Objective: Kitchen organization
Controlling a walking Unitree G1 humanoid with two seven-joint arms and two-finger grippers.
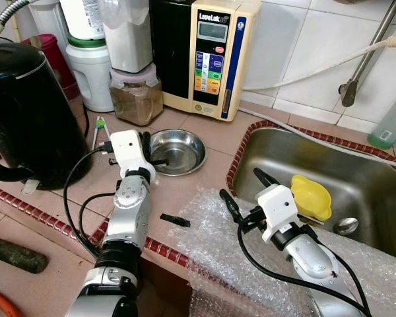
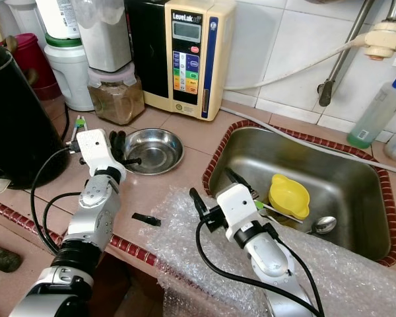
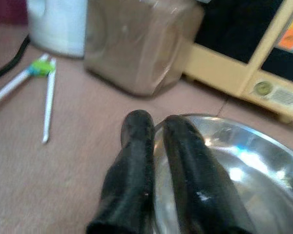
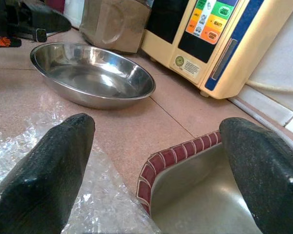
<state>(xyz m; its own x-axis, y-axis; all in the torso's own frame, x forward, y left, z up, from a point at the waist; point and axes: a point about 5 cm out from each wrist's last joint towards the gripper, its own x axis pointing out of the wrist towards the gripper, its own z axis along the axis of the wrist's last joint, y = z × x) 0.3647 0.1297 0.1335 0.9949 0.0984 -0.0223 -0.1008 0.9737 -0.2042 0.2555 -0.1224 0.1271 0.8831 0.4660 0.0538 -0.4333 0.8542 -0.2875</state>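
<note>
Steel bowl (image 1: pixel 177 151): stood on tiled bench (image 1: pixel 204 132), near the sink (image 1: pixel 356 178). Left gripper (image 3: pixel 158 141): fingers narrowed beside the bowl's rim, not on it. Right gripper (image 1: pixel 243 188): spread wide, empty, above bubble wrap (image 1: pixel 211 238) at the sink's corner.

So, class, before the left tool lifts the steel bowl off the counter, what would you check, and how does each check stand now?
1. Left tool on the steel bowl rim: not yet, fingers are clear of it.
2. Grip fully tight: cannot tell.
3. Bowl holds nothing: ok.
4. Right tool away from the bowl: ok, open at the sink corner.
5. Brown jar close behind the bowl: not ok, little room.
6. Bubble wrap off the bowl: ok.
</note>
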